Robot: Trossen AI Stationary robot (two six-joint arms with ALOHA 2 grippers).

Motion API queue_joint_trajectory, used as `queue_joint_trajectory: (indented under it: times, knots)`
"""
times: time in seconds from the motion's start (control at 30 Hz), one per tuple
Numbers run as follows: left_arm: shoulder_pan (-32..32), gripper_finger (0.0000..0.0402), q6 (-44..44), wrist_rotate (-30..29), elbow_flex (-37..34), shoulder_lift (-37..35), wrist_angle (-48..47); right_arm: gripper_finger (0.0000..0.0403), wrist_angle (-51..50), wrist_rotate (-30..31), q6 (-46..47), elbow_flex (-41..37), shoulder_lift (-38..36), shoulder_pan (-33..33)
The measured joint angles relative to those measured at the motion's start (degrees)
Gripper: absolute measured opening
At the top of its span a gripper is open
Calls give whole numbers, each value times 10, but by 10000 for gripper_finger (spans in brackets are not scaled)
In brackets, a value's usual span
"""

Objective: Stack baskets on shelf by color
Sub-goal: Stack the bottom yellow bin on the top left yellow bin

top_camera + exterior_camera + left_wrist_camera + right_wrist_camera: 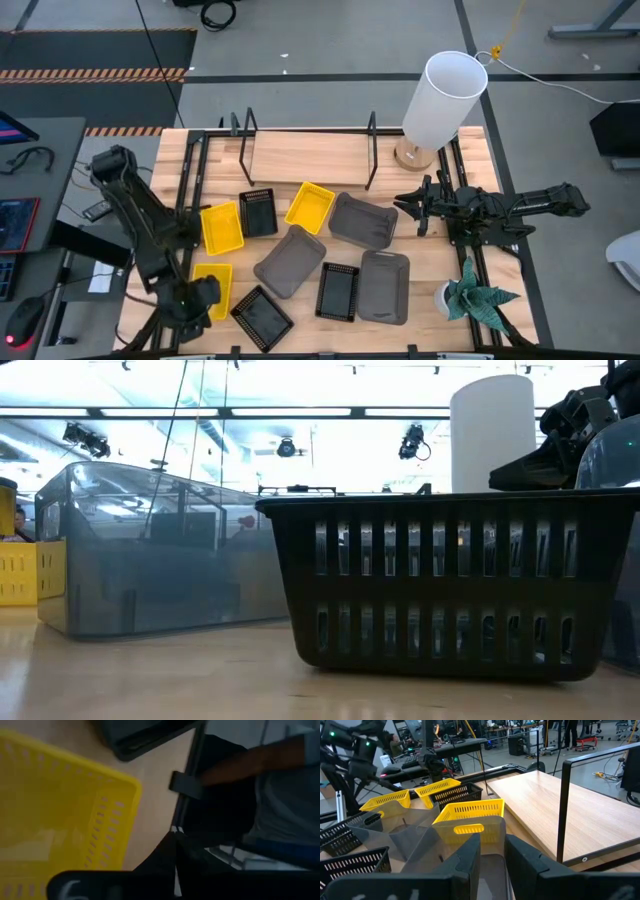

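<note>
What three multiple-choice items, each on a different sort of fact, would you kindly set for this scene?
1. Where is the right gripper? A over the lamp; B at a grey basket's edge; C beside the plant.
2. How many yellow baskets show? A two; B three; C five.
3. What state is the shelf in? A bare; B holding stacked grey baskets; C tipped over.
Answers: B, its open fingers sit at the grey basket nearest the shelf. B, three show, one under the left gripper. A, its board carries nothing.
</note>
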Motion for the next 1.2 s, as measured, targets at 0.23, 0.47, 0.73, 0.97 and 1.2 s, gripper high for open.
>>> queue_joint_trajectory:
  times: [0.23, 0.47, 0.73, 0.97, 1.2]
  knots:
    - [19, 43, -7, 29, 5, 28, -9, 93, 0, 0, 0, 0, 0, 0]
    - [23, 35, 57, -24, 118, 48, -195, 93, 0, 0, 0, 0, 0, 0]
    - [7, 69, 132, -52, 211, 141, -290, 93, 0, 0, 0, 0, 0, 0]
    - [14, 149, 142, -32, 236, 178, -311, 93, 0, 0, 0, 0, 0, 0]
    - [14, 175, 142, 13, 234, 224, -320, 93, 0, 0, 0, 0, 0, 0]
